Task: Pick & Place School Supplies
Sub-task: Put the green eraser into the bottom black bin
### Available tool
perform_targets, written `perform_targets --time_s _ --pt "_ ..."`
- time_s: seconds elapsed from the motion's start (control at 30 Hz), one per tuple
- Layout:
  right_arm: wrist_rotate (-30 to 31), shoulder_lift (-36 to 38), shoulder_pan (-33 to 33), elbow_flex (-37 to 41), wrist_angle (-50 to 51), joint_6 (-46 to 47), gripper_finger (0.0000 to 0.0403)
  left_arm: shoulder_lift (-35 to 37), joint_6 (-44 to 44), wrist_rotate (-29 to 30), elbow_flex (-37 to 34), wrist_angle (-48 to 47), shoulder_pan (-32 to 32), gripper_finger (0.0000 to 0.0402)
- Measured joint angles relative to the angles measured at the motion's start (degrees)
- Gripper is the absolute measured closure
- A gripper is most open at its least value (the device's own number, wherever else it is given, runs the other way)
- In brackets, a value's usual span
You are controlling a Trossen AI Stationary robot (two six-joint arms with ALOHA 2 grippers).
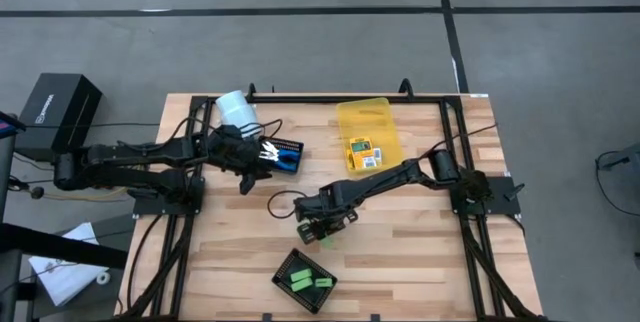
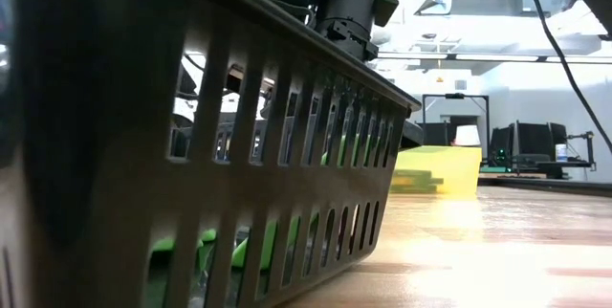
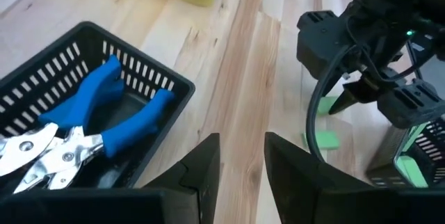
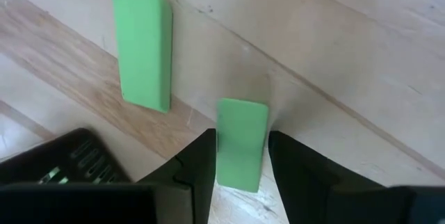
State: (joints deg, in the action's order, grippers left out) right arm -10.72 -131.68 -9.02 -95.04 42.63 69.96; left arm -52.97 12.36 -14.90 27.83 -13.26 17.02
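Note:
My right gripper (image 4: 242,165) points down at the table's middle, open around a small light-green oblong piece (image 4: 240,133). A second green piece (image 4: 142,56) lies flat on the wood beside it. My left gripper (image 3: 243,168) hangs open and empty over bare wood, beside a black tray (image 3: 163,81) that holds a blue-handled scissor-like tool (image 3: 104,109). In the high view my left gripper (image 1: 250,174) is left of centre and my right gripper (image 1: 325,230) near the centre. A yellow-orange pack (image 1: 362,152) lies in the yellow bin (image 1: 375,112). My right gripper stands open astride the green piece's two long edges (image 4: 220,156), one finger on each side. The fingers come from above, pointing steeply down. The piece runs along the gap and reaches out past the fingertips. Whether it rests on the wood or is just clear of it, I cannot tell.
A second black tray (image 1: 305,280) near the front edge holds green pieces (image 1: 310,281); it fills the low view's foreground (image 2: 191,155). A pale white-blue cylinder (image 1: 235,107) stands at the far left. Bare wood lies at the front right.

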Motion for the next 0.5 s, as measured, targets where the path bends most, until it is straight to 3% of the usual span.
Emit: perform_targets --time_s 0.3,0.5 --pt "3.71 0.0 -1.63 0.0 -0.78 3.59 0.0273 -0.02 -2.92 1.3 -2.38 1.13 0.0 0.0293" --pt "2.83 0.0 -2.92 -0.08 0.35 1.56 0.0273 0.0 -3.15 1.15 -6.41 2.99 -0.07 0.0293"
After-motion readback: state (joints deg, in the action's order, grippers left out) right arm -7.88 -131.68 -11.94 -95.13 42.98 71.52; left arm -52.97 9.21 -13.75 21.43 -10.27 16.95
